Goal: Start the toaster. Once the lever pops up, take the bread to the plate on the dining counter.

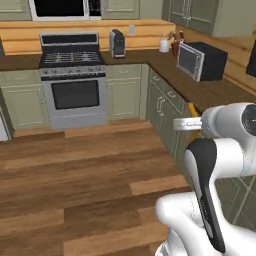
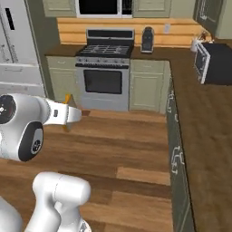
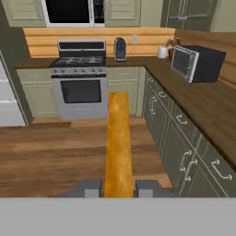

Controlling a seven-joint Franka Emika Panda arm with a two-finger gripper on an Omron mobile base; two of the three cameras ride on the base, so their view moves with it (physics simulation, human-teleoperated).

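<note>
My gripper [image 3: 118, 189] is shut on the bread [image 3: 119, 138]. The slice shows edge-on as a long golden-tan strip running up from between the two dark fingertips. From the base cameras the bread is a thin yellow sliver [image 1: 192, 111] [image 2: 68, 102] at the end of the white hand [image 1: 187, 123] [image 2: 72, 114], held over the wood floor. Far off, the silver-grey toaster [image 1: 117, 43] [image 2: 147, 39] [image 3: 120, 48] stands on the back worktop right of the stove, its black end toward me. Its lever is too small to make out. The plate and the dining counter are out of view.
A steel stove [image 1: 73, 75] stands against the back wall. The dark worktop with handled cabinets [image 3: 193, 152] runs down the right side and carries a black box oven [image 3: 197, 62] and a white cup [image 1: 164, 45]. A pale fridge [image 2: 18, 50] stands at the left. Open wood floor [image 1: 85, 170] lies ahead.
</note>
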